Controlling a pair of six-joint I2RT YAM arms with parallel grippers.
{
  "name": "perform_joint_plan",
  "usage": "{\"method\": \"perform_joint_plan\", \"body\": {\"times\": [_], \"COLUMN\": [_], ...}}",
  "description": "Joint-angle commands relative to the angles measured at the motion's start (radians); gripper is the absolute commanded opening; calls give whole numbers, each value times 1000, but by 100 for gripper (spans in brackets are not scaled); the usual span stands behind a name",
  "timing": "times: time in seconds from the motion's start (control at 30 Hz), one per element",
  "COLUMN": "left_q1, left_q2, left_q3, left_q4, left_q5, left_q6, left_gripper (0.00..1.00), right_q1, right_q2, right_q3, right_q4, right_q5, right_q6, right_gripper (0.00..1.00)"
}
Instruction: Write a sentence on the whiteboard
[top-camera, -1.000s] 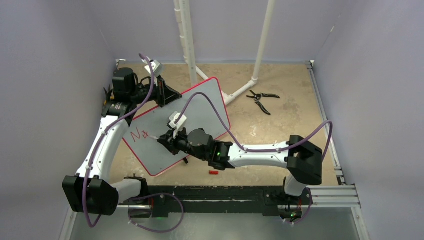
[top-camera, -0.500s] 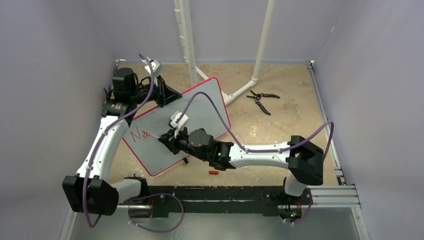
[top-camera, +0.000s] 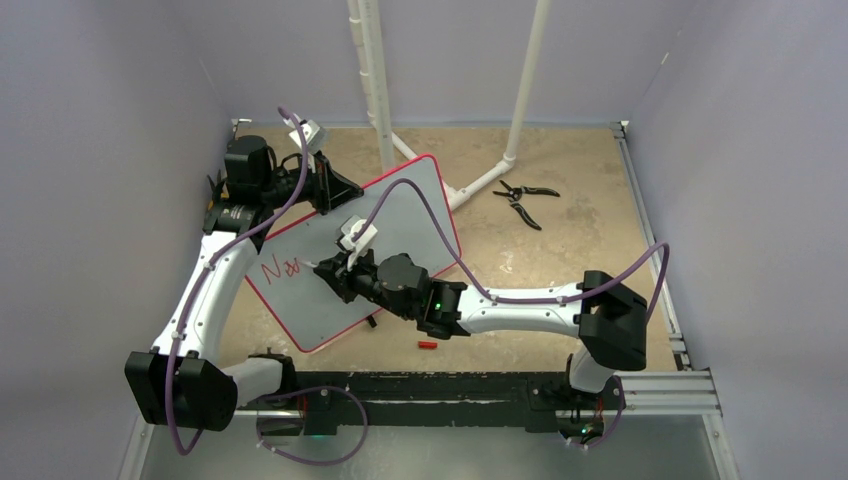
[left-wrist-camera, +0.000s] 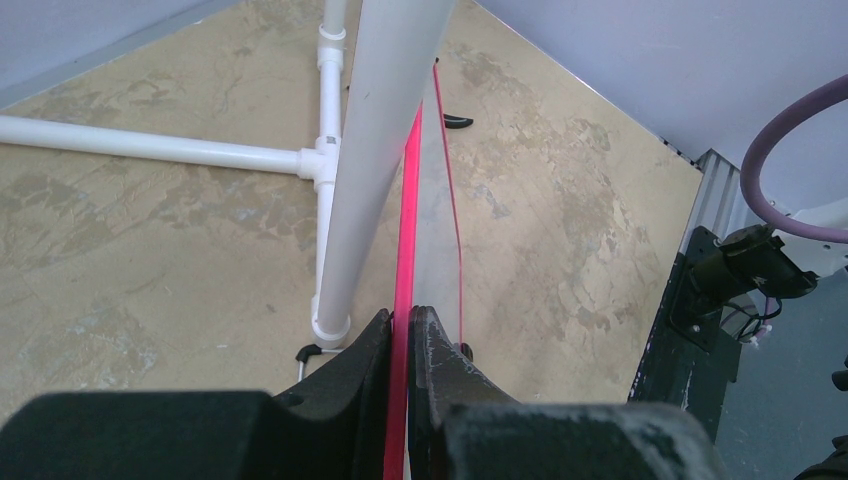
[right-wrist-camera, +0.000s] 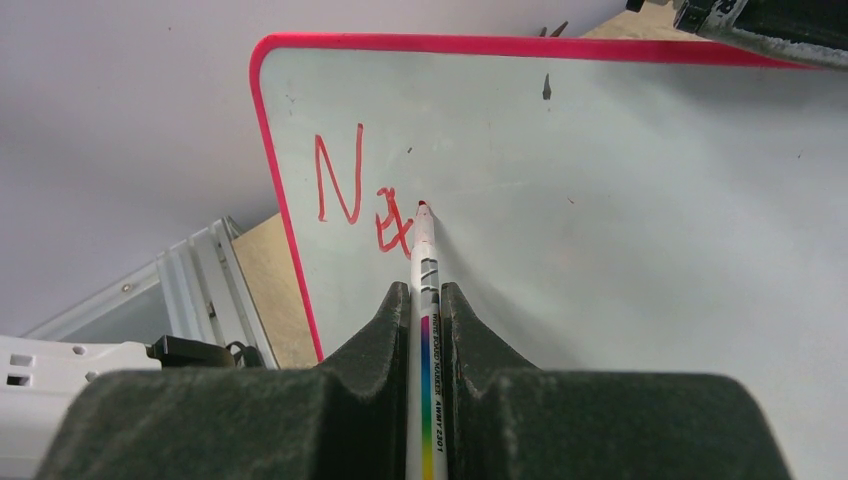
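Note:
The whiteboard (top-camera: 400, 215), pale grey with a red rim, is held up steeply over the table. My left gripper (top-camera: 325, 190) is shut on its far rim (left-wrist-camera: 405, 250). My right gripper (top-camera: 335, 275) is shut on a white marker (right-wrist-camera: 425, 270) with a rainbow stripe. The marker's red tip touches the board (right-wrist-camera: 600, 180) just right of the red lettering (right-wrist-camera: 360, 195). The lettering reads "N" and a rough second letter, the start of the sentence (top-camera: 278, 268), near the board's left end.
White pipe frame (top-camera: 375, 80) stands behind the board; one pipe (left-wrist-camera: 385, 130) is right beside my left fingers. Black pliers (top-camera: 522, 195) lie at the right back. A small red cap (top-camera: 427, 345) lies near the front edge, by a black rail.
My right gripper moved the marker slightly up and right across the board, and the second letter gained strokes. The left arm has not moved.

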Motion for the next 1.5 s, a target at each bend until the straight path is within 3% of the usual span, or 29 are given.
{"method": "perform_joint_plan", "body": {"times": [0.0, 0.63, 1.47], "left_q1": [24, 29, 31], "left_q2": [2, -2, 2], "left_q3": [-4, -7, -10], "left_q4": [42, 46, 51], "left_q5": [-27, -24, -19], "left_q6": [-3, -5, -9], "left_gripper": [0, 0, 0], "right_q1": [-12, -12, -12], "right_q2": [-20, -47, -34], "right_q3": [34, -70, 30], "right_q4": [34, 29, 62], "right_q5": [56, 53, 80], "right_q6": [-22, 29, -8], "right_gripper": [0, 0, 0]}}
